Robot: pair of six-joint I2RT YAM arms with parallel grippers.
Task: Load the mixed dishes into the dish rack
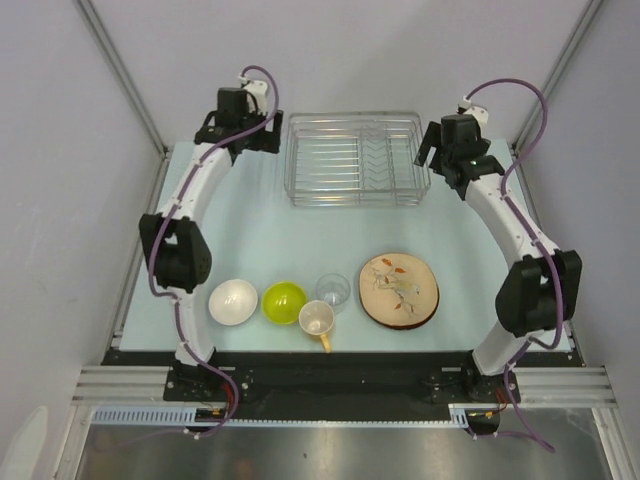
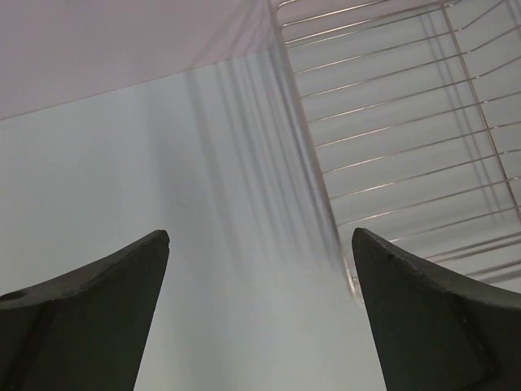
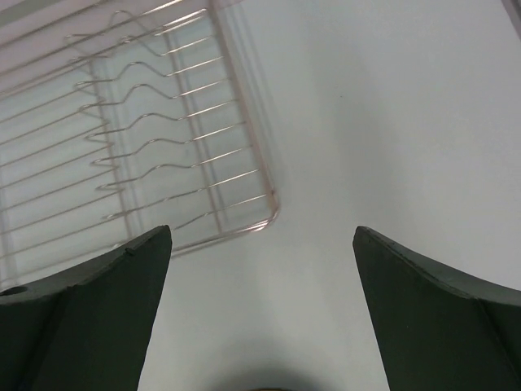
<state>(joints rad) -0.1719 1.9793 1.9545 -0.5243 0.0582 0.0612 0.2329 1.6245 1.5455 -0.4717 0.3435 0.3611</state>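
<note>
Left pincer (image 2: 260, 235), right pincer (image 3: 262, 230): both spread, empty, either side of dish rack (image 1: 355, 158).

Tbl (image 1: 250, 240): rack (image 1: 352, 158) far; wht bowl (image 1: 233, 301), grn bowl (image 1: 284, 302), glass (image 1: 333, 290), mug (image 1: 317, 319), plate (image 1: 399, 290) near

Pale mint table (image 1: 260, 240), matte top, evenly lit, only soft shadows. Behind the table: plain grey-lilac back wall (image 1: 340, 50). To either side of the table: matching left panel (image 1: 50, 200) and right panel (image 1: 605, 200), each met by a slanting aluminium strut (image 1: 120, 75). Along the table's near edge: black strip (image 1: 340, 357), then aluminium rail (image 1: 120, 383), white slotted cable duct (image 1: 140, 415), brushed metal sheet (image 1: 330, 455). In the left wrist view: straight seam where table top meets wall.
</note>
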